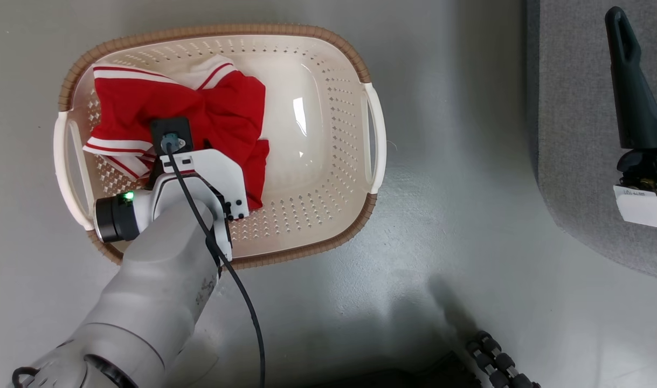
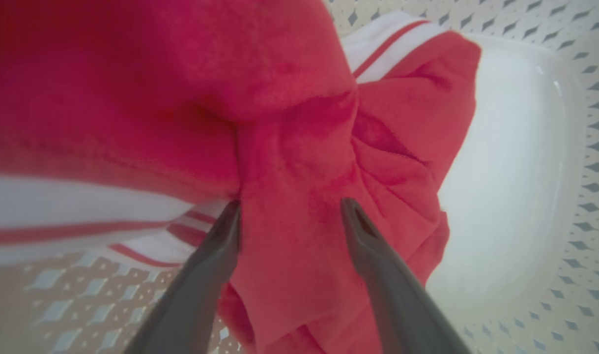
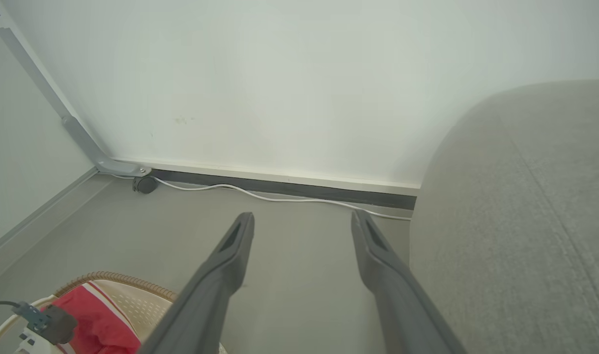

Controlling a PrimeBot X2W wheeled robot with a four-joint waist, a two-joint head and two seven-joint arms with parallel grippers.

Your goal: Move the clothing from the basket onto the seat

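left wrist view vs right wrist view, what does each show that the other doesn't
Left wrist, not right wrist: the left gripper, open, straddling a fold of the clothing; bare floor of the basket. Right wrist, not left wrist: the right gripper, open, with the room floor, the seat, a wall and a white cable. Both: the red clothing in the basket.

Premises present as a sparsely fitted indoor test room staged as a living space: smooth grey floor (image 1: 441,188), plain white wall (image 3: 279,73), dark skirting (image 3: 279,187), loose white cable (image 3: 289,199), grey upholstered sofa (image 3: 525,221), laundry basket (image 1: 226,28).
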